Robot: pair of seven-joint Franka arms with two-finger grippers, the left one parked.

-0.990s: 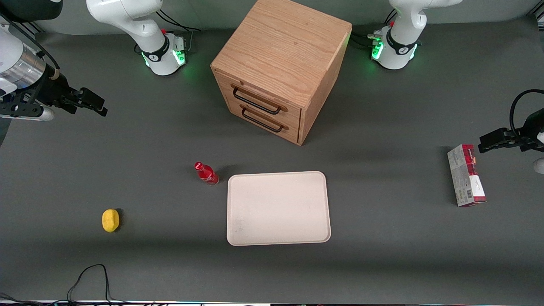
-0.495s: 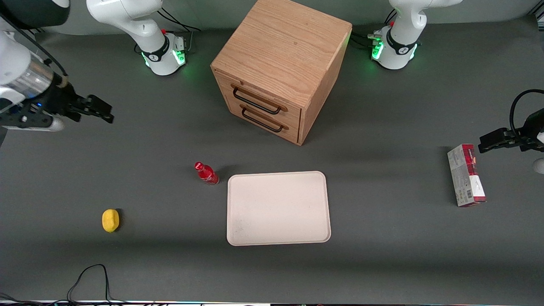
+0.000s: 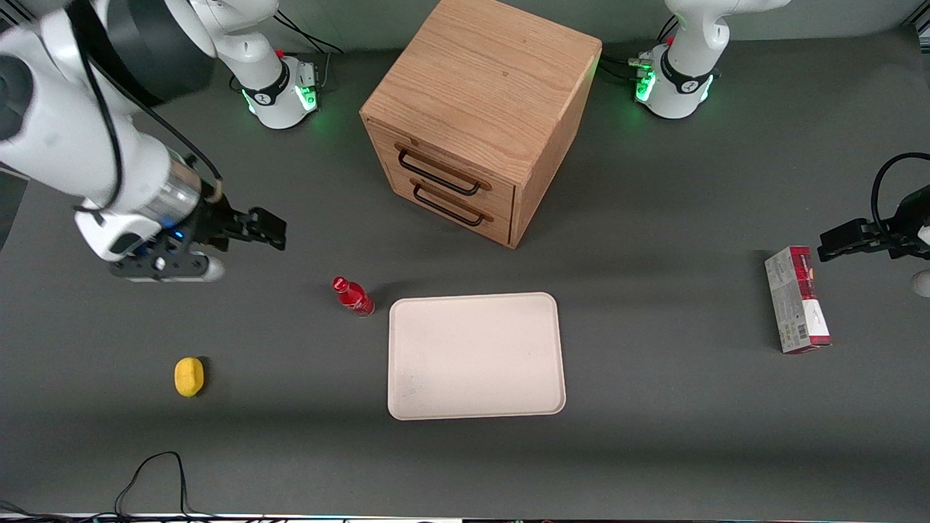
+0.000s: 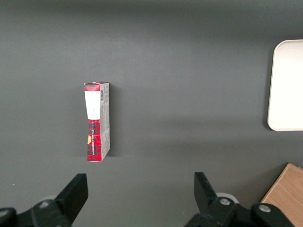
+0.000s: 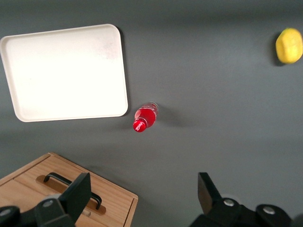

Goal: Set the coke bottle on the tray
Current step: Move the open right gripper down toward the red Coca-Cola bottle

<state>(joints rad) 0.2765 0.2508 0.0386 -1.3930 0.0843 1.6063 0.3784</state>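
The small red coke bottle [image 3: 353, 296] stands upright on the grey table, just beside the cream-white tray [image 3: 476, 355], close to the tray's corner on the working arm's side. Both show in the right wrist view: the bottle [image 5: 145, 117] and the tray [image 5: 64, 71]. My right gripper [image 3: 267, 229] hangs above the table, open and empty, farther from the front camera than the bottle and off toward the working arm's end. Its fingers [image 5: 78, 194] stand wide apart.
A wooden drawer cabinet [image 3: 476, 116] with two black handles stands farther from the front camera than the tray. A yellow lemon [image 3: 189, 376] lies toward the working arm's end. A red-and-white carton [image 3: 798, 299] lies toward the parked arm's end. A black cable [image 3: 156, 476] lies near the front edge.
My right gripper has moved from the working arm's edge of the table toward the bottle and nearer the front camera. The bottle and the tray have not moved.
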